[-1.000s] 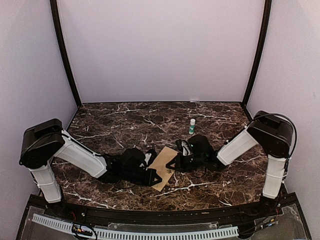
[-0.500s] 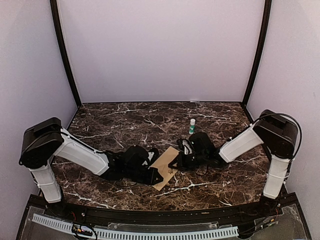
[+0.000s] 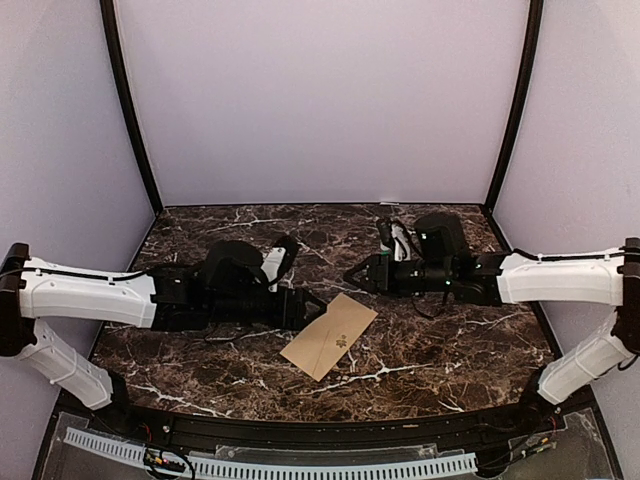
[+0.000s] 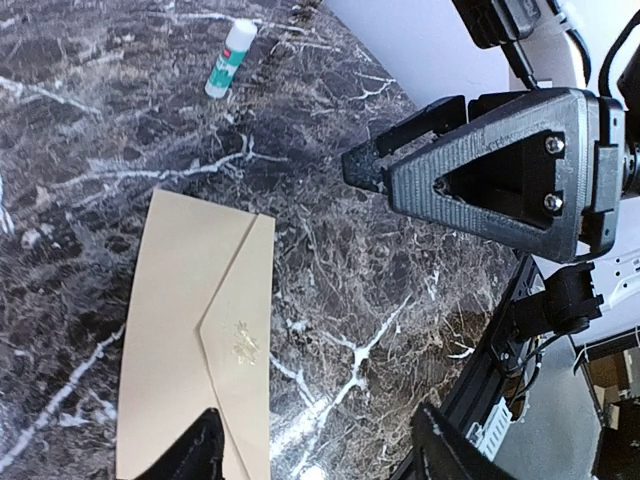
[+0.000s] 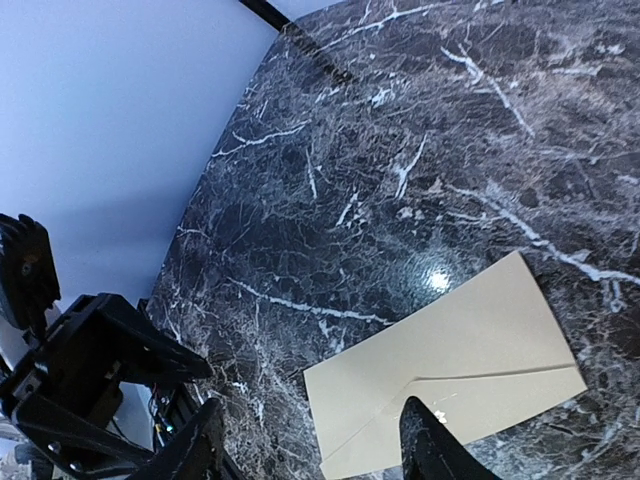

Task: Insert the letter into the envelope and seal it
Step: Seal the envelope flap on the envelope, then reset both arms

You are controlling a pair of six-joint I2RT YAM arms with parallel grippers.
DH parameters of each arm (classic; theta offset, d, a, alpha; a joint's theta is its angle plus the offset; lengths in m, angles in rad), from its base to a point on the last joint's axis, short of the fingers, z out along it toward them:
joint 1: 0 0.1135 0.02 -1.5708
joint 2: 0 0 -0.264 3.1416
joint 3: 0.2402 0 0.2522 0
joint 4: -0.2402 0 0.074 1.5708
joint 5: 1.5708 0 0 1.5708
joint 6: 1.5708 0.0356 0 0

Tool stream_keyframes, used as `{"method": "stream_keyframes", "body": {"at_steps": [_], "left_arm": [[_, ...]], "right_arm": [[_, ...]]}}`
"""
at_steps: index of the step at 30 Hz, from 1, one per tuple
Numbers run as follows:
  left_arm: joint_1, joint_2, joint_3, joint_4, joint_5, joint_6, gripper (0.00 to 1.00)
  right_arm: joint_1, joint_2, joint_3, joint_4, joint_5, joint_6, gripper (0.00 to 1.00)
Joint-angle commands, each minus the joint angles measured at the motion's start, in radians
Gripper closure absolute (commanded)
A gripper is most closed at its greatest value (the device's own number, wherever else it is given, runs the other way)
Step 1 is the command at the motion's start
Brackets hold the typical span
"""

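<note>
Two sets of jaws stand spread apart and hold nothing. Your left gripper [image 3: 310, 305] hangs above the table [image 3: 440, 340] just left of the envelope [image 3: 330, 337]. Your right gripper [image 3: 352, 274] hangs above and behind its far corner. Neither one touches the paper.

The envelope lies flat near the middle of the table, turned at a slant. Its pointed flap [image 4: 243, 340] is folded down over the body. No letter shows in any view, and you cannot tell from here whether it sits inside. The glue stick [image 4: 230, 58] stands upright farther back, well apart from the envelope.

Expect the envelope to be very light, thin and flexible. It probably skates easily on the polished stone. Lying flush, it offers a finger no lip to get under, so a straight pinch from above is likely to push it away. If you must lift it, go for a corner or a long edge, and pin the far side with the other arm so it cannot slide. Grip gently, because hard pads will crease the paper. To seal it, press flat along the flap rather than pinching.
</note>
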Motion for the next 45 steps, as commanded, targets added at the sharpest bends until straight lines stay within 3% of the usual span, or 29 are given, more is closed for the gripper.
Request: {"method": "stream_keyframes", "body": {"at_steps": [1, 9, 17, 19, 23, 27, 32, 38, 45], "left_arm": [[0.036, -0.092, -0.001, -0.136, -0.057, 0.036, 0.31], [0.275, -0.175, -0.069, -0.132, 0.044, 0.096, 0.24], [0.693, -0.295, -0.238, -0.074, 0.137, 0.172, 0.22], [0.865, -0.343, -0.286, -0.046, 0.172, 0.174, 0.21], [1.098, -0.434, -0.365, 0.008, 0.238, 0.151, 0.19], [1.15, -0.513, -0.398, 0.029, 0.097, 0.162, 0.13], [1.151, -0.609, -0.538, 0.236, -0.101, 0.211, 0.11], [1.151, -0.659, -0.667, 0.464, -0.144, 0.299, 0.07], [1.15, -0.546, -0.735, 0.654, -0.102, 0.413, 0.03]], "right_arm": [[-0.01, -0.101, 0.001, -0.157, 0.152, -0.062, 0.38], [-0.109, -0.244, -0.083, -0.282, 0.263, -0.139, 0.09], [-0.447, -0.369, -0.24, -0.292, 0.21, -0.285, 0.02], [-0.565, -0.397, -0.267, -0.285, 0.165, -0.323, 0.02], [-0.761, -0.457, -0.295, -0.268, 0.126, -0.384, 0.02], [-0.855, -0.525, -0.326, -0.187, 0.156, -0.413, 0.01], [-0.863, -0.668, -0.448, 0.04, 0.259, -0.428, 0.01], [-0.862, -0.787, -0.655, 0.335, 0.372, -0.498, 0.01], [-0.861, -0.813, -0.73, 0.452, 0.4, -0.526, 0.01]]}}
